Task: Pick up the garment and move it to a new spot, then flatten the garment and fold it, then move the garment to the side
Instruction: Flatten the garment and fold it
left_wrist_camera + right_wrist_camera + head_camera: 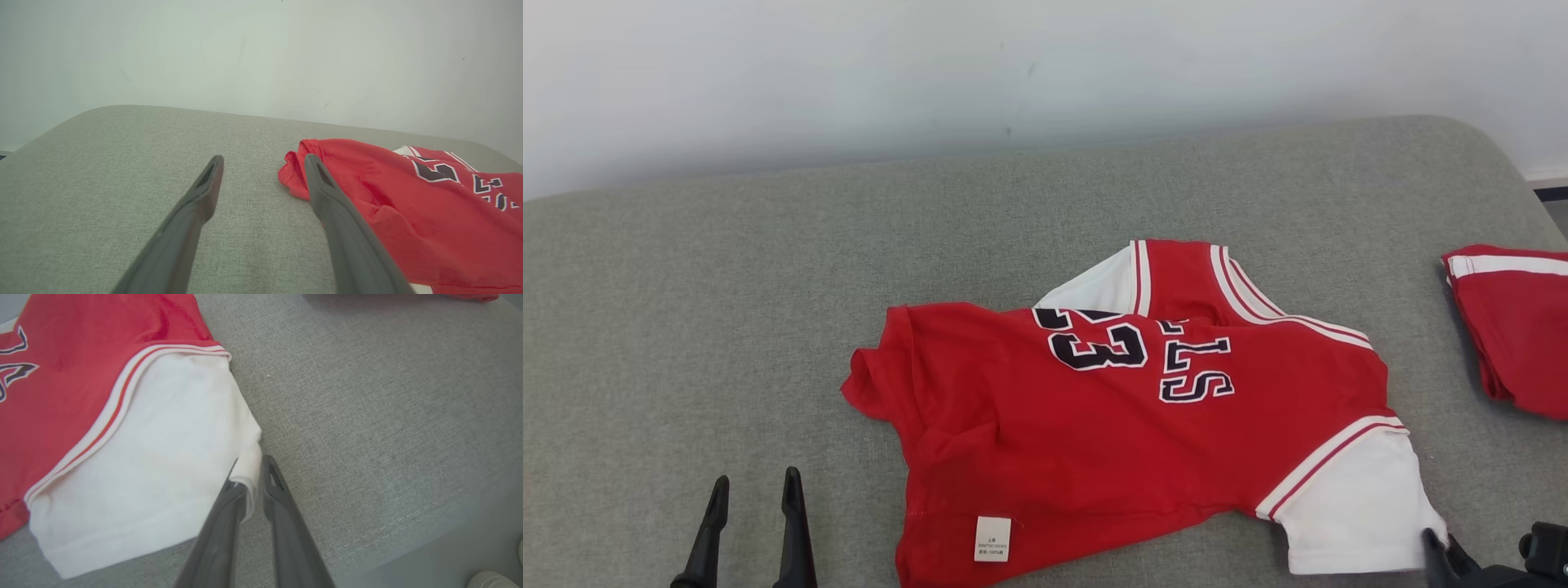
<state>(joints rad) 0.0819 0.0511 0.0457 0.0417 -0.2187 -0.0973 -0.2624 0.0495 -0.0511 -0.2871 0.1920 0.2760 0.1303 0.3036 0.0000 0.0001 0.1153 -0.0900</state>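
A red garment (1111, 425) with white sleeves and dark lettering lies spread, partly rumpled, on the grey cushion (727, 310). My left gripper (755, 478) is open just left of the garment's crumpled hem. In the left wrist view the garment (408, 204) lies past my right finger, and my left gripper (264, 158) has nothing between its fingers. My right gripper (1433, 539) sits at the near white sleeve's corner. In the right wrist view its jaws are almost together, and my right gripper (252, 467) is opening, with the sleeve's edge of the garment (122, 437) loose between them.
A second red piece of clothing with a white stripe (1515, 327) lies at the cushion's right edge. A pale wall (1013, 65) rises behind the cushion. The cushion's front seam and edge (408, 543) run close to my right gripper.
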